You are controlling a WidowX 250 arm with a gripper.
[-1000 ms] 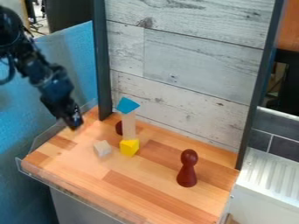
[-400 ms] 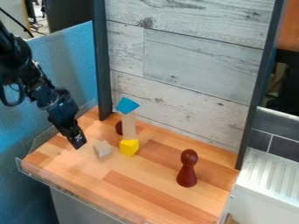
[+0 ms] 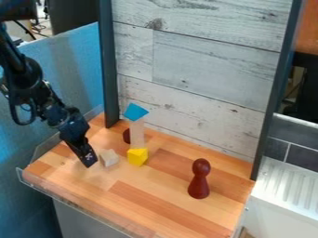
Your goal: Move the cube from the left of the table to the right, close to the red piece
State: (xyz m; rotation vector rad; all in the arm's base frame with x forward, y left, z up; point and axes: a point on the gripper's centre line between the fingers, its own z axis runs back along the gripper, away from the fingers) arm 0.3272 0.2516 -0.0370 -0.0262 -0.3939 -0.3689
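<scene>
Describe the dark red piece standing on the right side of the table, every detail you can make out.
The dark red piece is shaped like a pawn: a rounded head, a narrower neck, and a body flaring to a wide base. Its surface looks smooth with a slight sheen, perhaps painted or stained wood, though the material can't be settled. It stands upright on the striped wooden tabletop, toward the right, in front of the whitish plank backboard. Only the tabletop appears to touch it.

a blue block [image 3: 135, 112] is topping a pale column [image 3: 137, 134], a yellow block [image 3: 137, 157] is sitting at its foot, whitish planks [image 3: 205, 69] are standing on the far side, and a white ridged surface [image 3: 287, 186] is lying at right.
</scene>
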